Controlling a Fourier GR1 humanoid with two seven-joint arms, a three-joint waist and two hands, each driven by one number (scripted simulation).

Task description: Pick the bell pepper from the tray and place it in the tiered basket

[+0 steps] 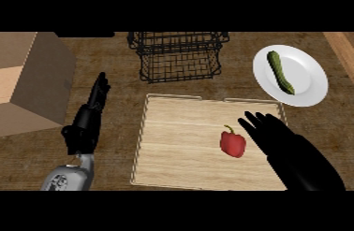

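Bell pepper (233,143): on tray (173,146), right of centre | likely light, smooth, slippery; grasp around body | right robot hand (276,136) just beside, fingers straight, holding nothing | left robot hand (90,115) released, resting.

Right hand (287,143): wrist and forearm cut off at the view's lower edge; covers the tray's (173,132) right rim. Cardboard box (27,80): cut off at left edge. Left forearm (69,176): cut off below. Tiered basket (178,54): tiers overlap, indistinguishable.
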